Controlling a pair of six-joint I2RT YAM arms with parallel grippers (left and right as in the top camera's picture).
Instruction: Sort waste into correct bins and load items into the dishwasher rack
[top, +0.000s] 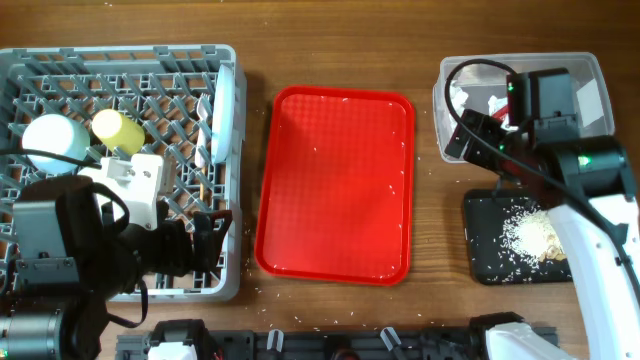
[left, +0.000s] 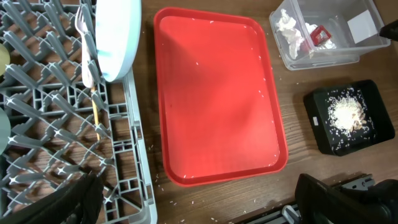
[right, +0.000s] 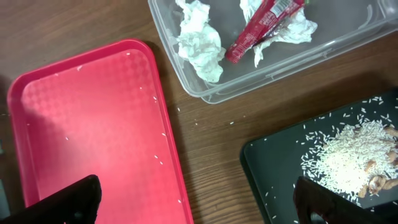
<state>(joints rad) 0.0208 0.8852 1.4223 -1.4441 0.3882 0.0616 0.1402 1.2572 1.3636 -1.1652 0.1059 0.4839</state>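
Observation:
The grey dishwasher rack (top: 150, 75) holds the upright pale plate (top: 227, 105), a yellow cup (top: 118, 127), a pale bowl (top: 52, 136), the white fork (left: 85, 43) and the chopstick (left: 96, 115). The clear tub (right: 261, 84) holds crumpled tissue (right: 202, 43) and the red sachet (right: 261, 25). The black tray (right: 273, 168) carries a rice heap (right: 348, 158). My left gripper (left: 199, 205) is open and empty over the rack's near right corner. My right gripper (right: 196, 205) is open and empty above the near left corner of the clear tub.
A large red tray (top: 335, 185) lies mid-table with a few rice grains on it. Loose grains dot the wood by the rack's corner (left: 186, 196). A dark rail runs along the front edge (top: 330, 345).

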